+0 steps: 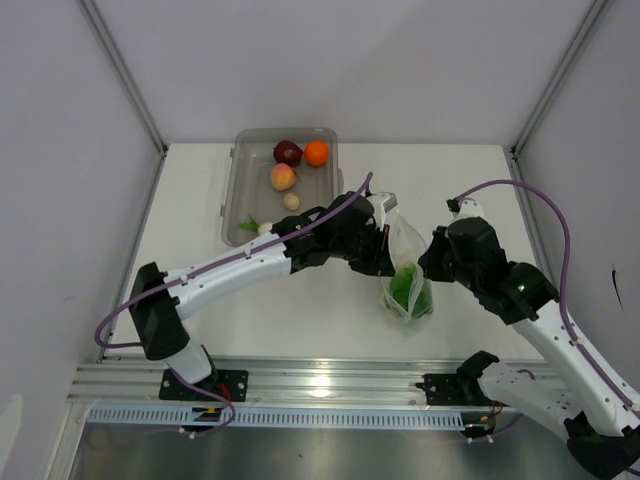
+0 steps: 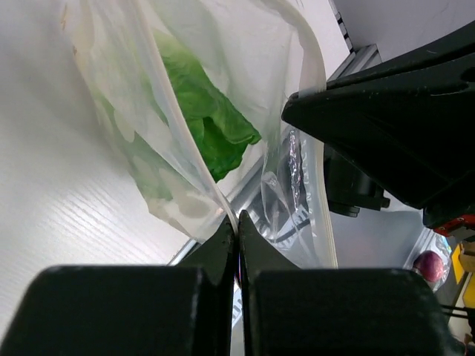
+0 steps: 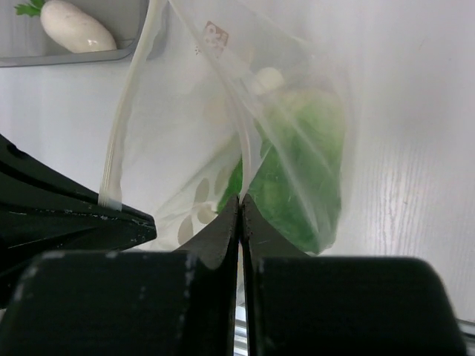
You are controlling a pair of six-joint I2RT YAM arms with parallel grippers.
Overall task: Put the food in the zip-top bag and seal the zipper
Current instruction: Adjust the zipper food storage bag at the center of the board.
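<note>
Zip-top bag (image 1: 408, 268): held up between both arms, right of the tray (image 1: 232, 180), lettuce (image 1: 409, 288) inside.
Handling: thin, limp, slippery film; probably light.
Hold: the zipper (image 2: 187, 141) strips at the mouth.
Left fingers (image 2: 221, 241): pinched shut on one strip.
Right fingers (image 3: 223, 230): pinched on the other.

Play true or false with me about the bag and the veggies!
1. The green lettuce is inside the zip-top bag. True.
2. The orange is in the bag too. False: it lies in the grey tray.
3. The left pincer is shut on the bag's edge. True.
4. The right pincer is wide open. False: it is shut on the bag.
5. The white radish lies on the bare table. False: it lies in the tray.
</note>
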